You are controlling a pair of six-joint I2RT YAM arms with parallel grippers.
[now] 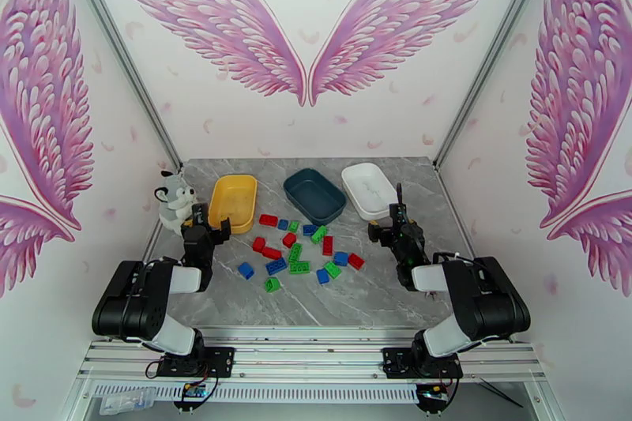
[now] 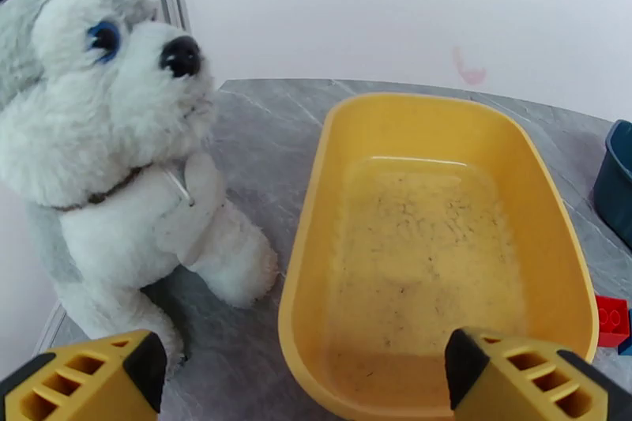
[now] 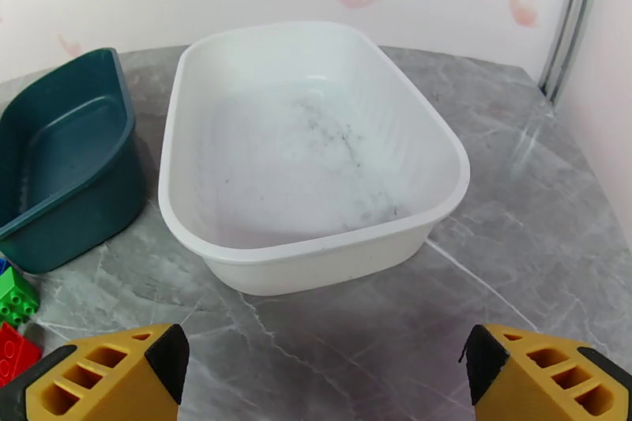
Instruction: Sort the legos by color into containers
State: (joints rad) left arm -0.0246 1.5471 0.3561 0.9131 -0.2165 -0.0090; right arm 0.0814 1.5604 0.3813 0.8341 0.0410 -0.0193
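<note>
Zero legos [image 1: 299,255] are sorted: yellow tray [image 1: 233,205], teal tray [image 1: 314,195] and white tray [image 1: 368,187] are found empty, all bricks left scattered over the middle of the table, in front of the trays. Left gripper [image 2: 306,355] and right gripper [image 3: 324,359] are held wide, unladen.

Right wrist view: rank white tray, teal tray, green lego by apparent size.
1. white tray
2. teal tray, cropped at the left edge, so its real size is unsure
3. green lego, also cropped, clearly smallest

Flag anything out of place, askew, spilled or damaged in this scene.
The grey-white plush husky toy sits beside the yellow plastic tray at the far left; it is no lego. Dark specks dirty the floors of that tray and the white plastic tray. Nothing looks spilled or broken.
</note>
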